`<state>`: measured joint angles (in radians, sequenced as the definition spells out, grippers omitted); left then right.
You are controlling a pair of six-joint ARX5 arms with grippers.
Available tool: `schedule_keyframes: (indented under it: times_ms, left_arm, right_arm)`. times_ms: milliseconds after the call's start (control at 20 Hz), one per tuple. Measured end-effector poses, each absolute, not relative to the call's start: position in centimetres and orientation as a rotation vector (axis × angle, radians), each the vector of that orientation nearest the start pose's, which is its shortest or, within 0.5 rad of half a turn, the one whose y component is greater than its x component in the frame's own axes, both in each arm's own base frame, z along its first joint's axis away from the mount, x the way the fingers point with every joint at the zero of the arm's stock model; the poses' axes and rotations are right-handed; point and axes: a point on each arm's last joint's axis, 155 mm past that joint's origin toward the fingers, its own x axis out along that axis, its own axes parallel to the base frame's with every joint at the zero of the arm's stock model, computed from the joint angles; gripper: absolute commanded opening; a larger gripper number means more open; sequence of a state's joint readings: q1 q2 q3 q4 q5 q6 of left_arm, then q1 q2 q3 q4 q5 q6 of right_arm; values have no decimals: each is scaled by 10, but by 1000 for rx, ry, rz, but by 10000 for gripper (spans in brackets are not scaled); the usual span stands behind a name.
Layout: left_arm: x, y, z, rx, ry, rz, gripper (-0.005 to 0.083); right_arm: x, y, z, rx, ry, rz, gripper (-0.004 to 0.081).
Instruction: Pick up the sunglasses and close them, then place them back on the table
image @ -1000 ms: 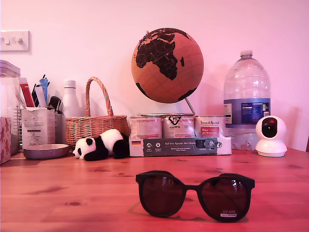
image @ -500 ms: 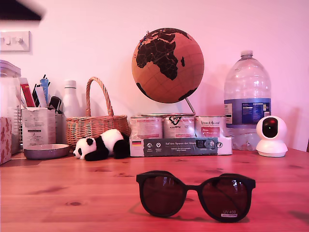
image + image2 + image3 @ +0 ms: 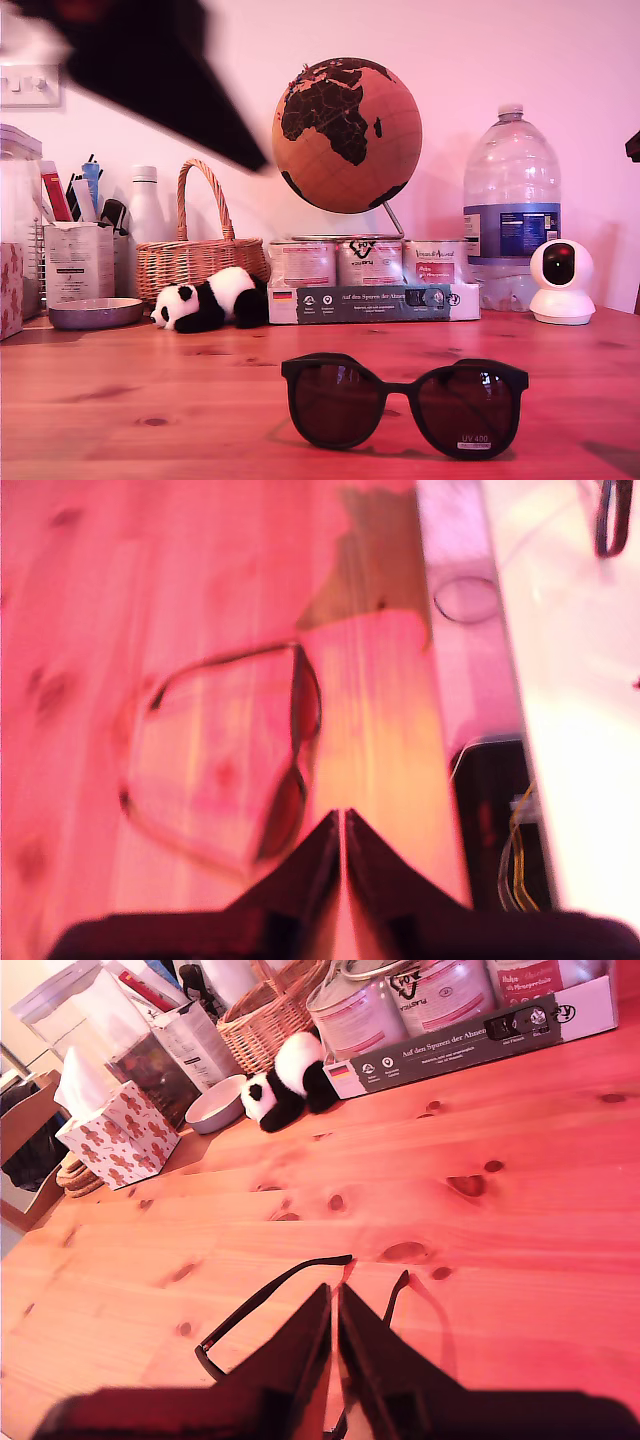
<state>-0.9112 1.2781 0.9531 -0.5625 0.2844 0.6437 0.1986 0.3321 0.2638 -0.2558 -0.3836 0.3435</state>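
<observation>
Swung further into the exterior view's upper left since half a second ago: blurred dark arm [image 3: 150,75], now reaching toward the globe [image 3: 347,135] (which arm, cannot tell). Sunglasses [image 3: 404,403] unmoved, open, upright on the table [image 3: 120,400] near its front edge, sticker lens at the exterior view's right; panda [image 3: 210,298] and basket [image 3: 200,255] behind. First wrist view: first gripper [image 3: 344,818] jaws together, above the sunglasses [image 3: 225,770], not touching. Second wrist view: second gripper [image 3: 334,1292] also pressed closed, over the temples of the sunglasses [image 3: 270,1305], panda [image 3: 285,1082] well beyond.
</observation>
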Motion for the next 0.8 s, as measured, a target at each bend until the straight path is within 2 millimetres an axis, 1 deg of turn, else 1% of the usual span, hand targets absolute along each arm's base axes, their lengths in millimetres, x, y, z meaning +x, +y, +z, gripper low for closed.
schedule_keyframes:
  times_ms: [50, 100, 150, 250, 400, 500, 700, 800]
  left_arm:
    - [180, -317, 145, 853, 503, -1378, 263]
    - [188, -324, 142, 876, 514, -1359, 309]
    - [196, -328, 136, 914, 524, -1344, 321]
    - [203, -336, 117, 977, 568, -1346, 321]
    - [209, -343, 88, 1007, 646, -1358, 323]
    - [212, -348, 79, 1032, 657, -1372, 323]
    - [221, -360, 71, 1037, 670, -1376, 323]
    - [222, -363, 62, 1039, 685, -1382, 323]
  right_arm:
    - [226, 116, 157, 361, 424, 515, -12]
    - [226, 116, 156, 361, 425, 515, -12]
    - [226, 116, 156, 361, 426, 515, -12]
    - [226, 116, 156, 361, 427, 515, -12]
    - [226, 116, 156, 361, 429, 515, -12]
    - [226, 116, 155, 359, 431, 514, -12]
    - [225, 115, 153, 359, 441, 512, -12]
    - [225, 115, 152, 359, 442, 512, -12]
